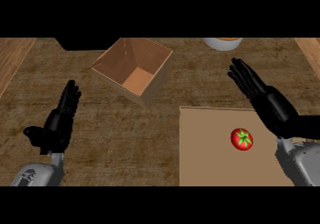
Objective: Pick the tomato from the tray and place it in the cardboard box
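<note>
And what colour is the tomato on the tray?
The tomato is red with a green star-shaped top, seen in the head view.

No readable text, label or number anywhere.

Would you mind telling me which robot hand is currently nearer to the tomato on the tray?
The right robot hand. It is open just above and right of the tomato. The left robot hand, also open, is far off to the tomato's left, beyond the tray.

Dim, even light; soft shading; no glare.
</note>
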Motion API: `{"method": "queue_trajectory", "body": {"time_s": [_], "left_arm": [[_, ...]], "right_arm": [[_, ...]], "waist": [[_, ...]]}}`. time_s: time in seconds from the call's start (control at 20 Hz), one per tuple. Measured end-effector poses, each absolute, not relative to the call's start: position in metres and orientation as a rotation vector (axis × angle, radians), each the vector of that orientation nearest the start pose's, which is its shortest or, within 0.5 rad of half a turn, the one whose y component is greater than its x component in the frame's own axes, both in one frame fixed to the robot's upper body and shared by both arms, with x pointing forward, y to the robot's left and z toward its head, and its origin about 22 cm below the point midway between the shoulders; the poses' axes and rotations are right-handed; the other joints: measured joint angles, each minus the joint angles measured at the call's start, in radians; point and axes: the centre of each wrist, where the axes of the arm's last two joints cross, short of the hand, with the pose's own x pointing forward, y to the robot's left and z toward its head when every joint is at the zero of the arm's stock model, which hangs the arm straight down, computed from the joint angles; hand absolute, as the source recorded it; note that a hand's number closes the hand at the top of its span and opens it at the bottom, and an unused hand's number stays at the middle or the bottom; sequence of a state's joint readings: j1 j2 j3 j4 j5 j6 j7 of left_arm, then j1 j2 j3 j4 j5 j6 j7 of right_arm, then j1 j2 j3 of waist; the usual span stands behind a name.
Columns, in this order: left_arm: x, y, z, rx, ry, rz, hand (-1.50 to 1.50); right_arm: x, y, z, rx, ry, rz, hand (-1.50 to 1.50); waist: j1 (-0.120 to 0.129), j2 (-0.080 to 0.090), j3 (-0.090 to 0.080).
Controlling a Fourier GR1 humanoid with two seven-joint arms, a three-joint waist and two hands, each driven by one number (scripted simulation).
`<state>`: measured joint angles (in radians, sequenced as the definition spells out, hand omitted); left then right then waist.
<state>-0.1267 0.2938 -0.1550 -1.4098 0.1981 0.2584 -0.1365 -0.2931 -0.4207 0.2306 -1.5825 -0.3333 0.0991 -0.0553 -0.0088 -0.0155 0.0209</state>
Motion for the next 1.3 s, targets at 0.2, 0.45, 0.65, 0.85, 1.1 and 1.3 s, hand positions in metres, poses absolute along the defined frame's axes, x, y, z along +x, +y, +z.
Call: {"method": "queue_trajectory", "body": {"time_s": [0.2,0.45,0.65,0.85,1.1,1.3], "left_arm": [[0.275,0.263,0.021,0.18,-1.7,-0.181,0.0],[0.282,0.267,0.044,0.153,-1.748,-0.404,0.0],[0.286,0.267,0.054,0.116,-1.761,-0.487,0.0],[0.293,0.26,0.064,0.091,-1.762,-0.523,0.0],[0.293,0.263,0.065,0.088,-1.764,-0.533,0.0],[0.29,0.268,0.066,0.092,-1.751,-0.537,0.0]], "right_arm": [[0.304,-0.28,0.125,0.279,-1.895,0.471,-1.5],[0.311,-0.345,0.18,0.129,-1.982,0.686,-1.5],[0.312,-0.389,0.176,0.086,-2.025,0.815,-1.5],[0.312,-0.403,0.177,-0.001,-2.073,0.995,-1.5],[0.311,-0.404,0.182,-0.154,-2.037,1.252,-1.5],[0.305,-0.391,0.185,-0.23,-1.907,1.524,-1.5]], "waist": [[0.0,0.008,-0.012],[0.001,0.016,-0.016],[0.016,0.022,-0.017],[0.024,0.025,-0.017],[0.028,0.023,-0.018],[0.026,0.019,-0.02]]}}
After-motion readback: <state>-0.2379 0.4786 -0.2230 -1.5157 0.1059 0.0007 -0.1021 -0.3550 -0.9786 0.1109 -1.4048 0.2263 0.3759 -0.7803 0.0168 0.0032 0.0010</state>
